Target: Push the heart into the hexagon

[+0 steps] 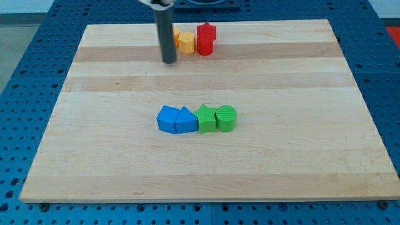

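My tip [169, 62] rests on the board near the view's top, left of centre. Just right of the rod sits a yellow block [186, 42] that looks like a hexagon. A second yellow-orange block [176, 32] is behind it, partly hidden by the rod, so I cannot tell its shape. Two red blocks [206, 30] [205, 45] stand close to the yellow ones on their right. I cannot make out a clear heart shape. The tip stands a short gap to the left of the yellow hexagon-like block.
In the board's middle lies a touching row of blocks: a blue hexagon-like block [167, 119], a blue pointed block [185, 120], a green star-like block [205, 119] and a green cylinder [225, 119]. The board's far edge [250, 21] is close behind the top cluster.
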